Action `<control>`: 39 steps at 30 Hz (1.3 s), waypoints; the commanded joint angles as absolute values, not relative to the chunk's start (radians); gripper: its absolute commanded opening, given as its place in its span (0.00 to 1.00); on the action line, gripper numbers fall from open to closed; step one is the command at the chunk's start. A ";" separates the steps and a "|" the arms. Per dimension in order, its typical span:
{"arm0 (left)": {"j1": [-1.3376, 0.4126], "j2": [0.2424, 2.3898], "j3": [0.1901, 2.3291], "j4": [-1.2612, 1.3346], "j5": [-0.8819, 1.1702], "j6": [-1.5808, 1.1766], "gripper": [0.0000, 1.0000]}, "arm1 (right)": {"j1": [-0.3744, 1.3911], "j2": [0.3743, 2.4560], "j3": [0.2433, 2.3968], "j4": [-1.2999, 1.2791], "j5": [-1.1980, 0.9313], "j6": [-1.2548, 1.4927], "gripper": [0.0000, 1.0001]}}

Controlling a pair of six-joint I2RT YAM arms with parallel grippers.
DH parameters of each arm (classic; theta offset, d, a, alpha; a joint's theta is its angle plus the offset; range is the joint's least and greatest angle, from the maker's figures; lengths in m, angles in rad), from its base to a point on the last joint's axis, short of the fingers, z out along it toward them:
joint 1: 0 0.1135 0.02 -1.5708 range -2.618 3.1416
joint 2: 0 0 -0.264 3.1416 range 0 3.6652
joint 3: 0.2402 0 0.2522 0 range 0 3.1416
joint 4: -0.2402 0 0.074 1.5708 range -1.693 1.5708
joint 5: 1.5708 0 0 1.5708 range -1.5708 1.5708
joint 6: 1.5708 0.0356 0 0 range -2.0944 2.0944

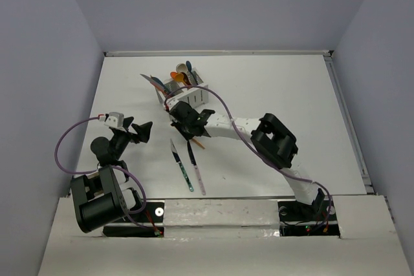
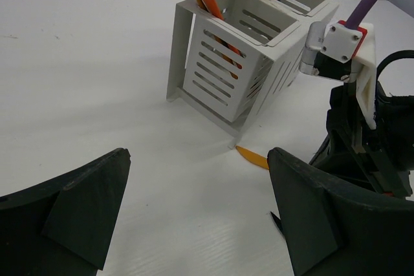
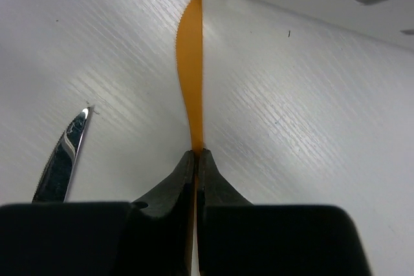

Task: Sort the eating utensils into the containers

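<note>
The orange knife [image 3: 191, 75] lies low over the bench [image 1: 272, 88], and the right arm's [image 1: 275, 143] jaws are closed tight on its handle, fingertips pinched together with the serrated blade running straight out ahead of them. Its tip sits right at the bottom corner of the white caddy [image 2: 223, 75]; whether it actually touches is hard to tell. The caddy stands toward the back of the bench, with spoons [image 1: 184, 72] in orange, blue and brown standing in one compartment and knives [image 1: 154, 81] leaning out of the other. Just left of the gripped knife in the right wrist view, a dark blade lies flat on the bench. It belongs to the teal-handled knife [image 1: 181, 165], which lies just beside the pink-handled knife [image 1: 196, 171], both nearer the arms and apart from the caddy. Over on the left, the left arm's jaws are spread wide and hold nothing, the dark fingers [image 2: 84, 205] hovering above the bench and facing the caddy.
</note>
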State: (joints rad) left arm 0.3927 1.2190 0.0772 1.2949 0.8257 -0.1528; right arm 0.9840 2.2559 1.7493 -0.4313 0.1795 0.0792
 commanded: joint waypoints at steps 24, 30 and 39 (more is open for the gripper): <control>0.382 1.171 0.093 1.522 0.860 -0.103 0.97 | 0.992 1.740 1.191 -0.022 0.347 0.025 0.00; 0.322 0.988 0.287 1.001 1.006 0.018 0.93 | 1.002 1.562 1.106 0.331 0.388 -0.069 0.00; 0.209 0.873 0.570 0.603 1.053 -0.158 0.91 | 1.022 1.703 1.265 0.587 0.472 -0.167 0.00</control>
